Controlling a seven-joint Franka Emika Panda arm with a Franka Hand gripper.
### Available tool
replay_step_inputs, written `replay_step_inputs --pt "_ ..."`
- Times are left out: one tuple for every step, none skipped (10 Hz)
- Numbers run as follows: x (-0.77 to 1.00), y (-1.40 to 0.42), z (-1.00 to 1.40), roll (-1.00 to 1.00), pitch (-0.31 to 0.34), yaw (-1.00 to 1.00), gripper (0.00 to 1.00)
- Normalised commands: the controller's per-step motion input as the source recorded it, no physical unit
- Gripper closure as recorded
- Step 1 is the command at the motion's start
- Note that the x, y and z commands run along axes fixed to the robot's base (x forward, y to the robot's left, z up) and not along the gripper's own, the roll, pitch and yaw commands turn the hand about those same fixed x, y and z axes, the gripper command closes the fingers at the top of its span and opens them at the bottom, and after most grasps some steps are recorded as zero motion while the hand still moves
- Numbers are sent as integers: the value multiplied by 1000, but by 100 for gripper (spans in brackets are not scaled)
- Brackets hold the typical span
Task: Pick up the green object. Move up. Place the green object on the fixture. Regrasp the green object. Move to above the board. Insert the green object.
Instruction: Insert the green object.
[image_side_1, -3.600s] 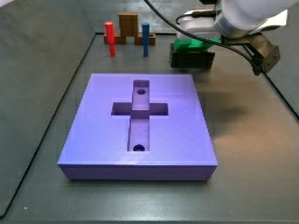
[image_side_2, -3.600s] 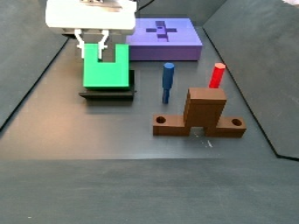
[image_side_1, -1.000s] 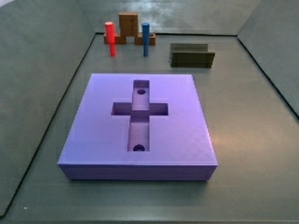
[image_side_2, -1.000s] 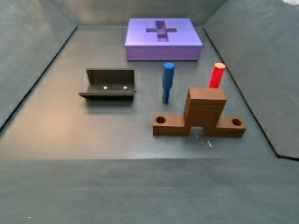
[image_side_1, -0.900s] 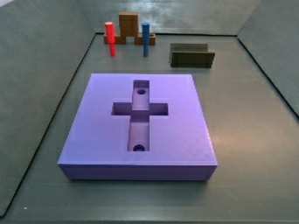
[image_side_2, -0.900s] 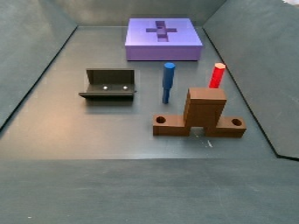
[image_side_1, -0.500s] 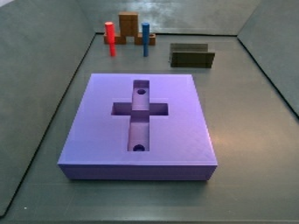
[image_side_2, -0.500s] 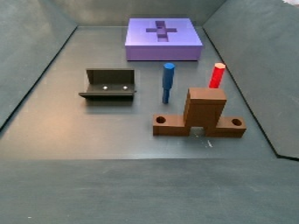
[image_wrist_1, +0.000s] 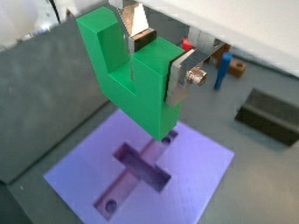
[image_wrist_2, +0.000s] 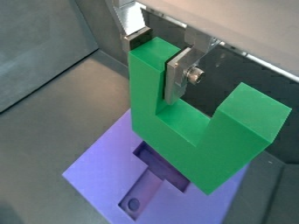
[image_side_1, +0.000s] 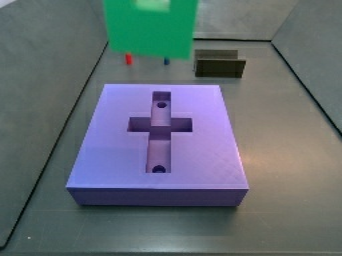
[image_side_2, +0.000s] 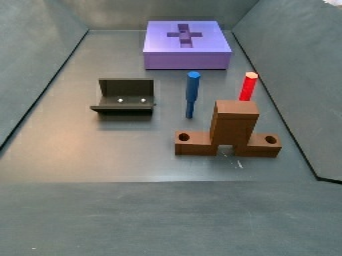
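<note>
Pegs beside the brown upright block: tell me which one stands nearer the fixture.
The blue peg. It stands between the fixture and the red peg, which is farther off. The gripper is elsewhere, holding the green object above the board.

Two fixed side cameras face each other across the table. One looks down from just beside the board (image_side_1: 159, 140), with the fixture (image_side_1: 221, 64) far behind it. The opposite camera sits near the brown upright block (image_side_2: 233, 128), with the board (image_side_2: 187, 45) far away. Both wrist cameras look steeply down past the gripper (image_wrist_1: 156, 54), sharing the board (image_wrist_2: 111, 166) below.
</note>
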Motion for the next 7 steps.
replay_step_inputs --pt "440 -34 -423 -14 0 37 100" --pt "534 -94 -329 -19 0 129 100" --pt "429 -191 -309 -34 -4 166 100" --pt "434 -289 -323 -69 -50 191 100" --pt "306 -237 -546 -216 -147 163 100" --pt "286 -154 -594 -223 -121 143 100" --pt "131 -94 -511 -47 -111 157 100"
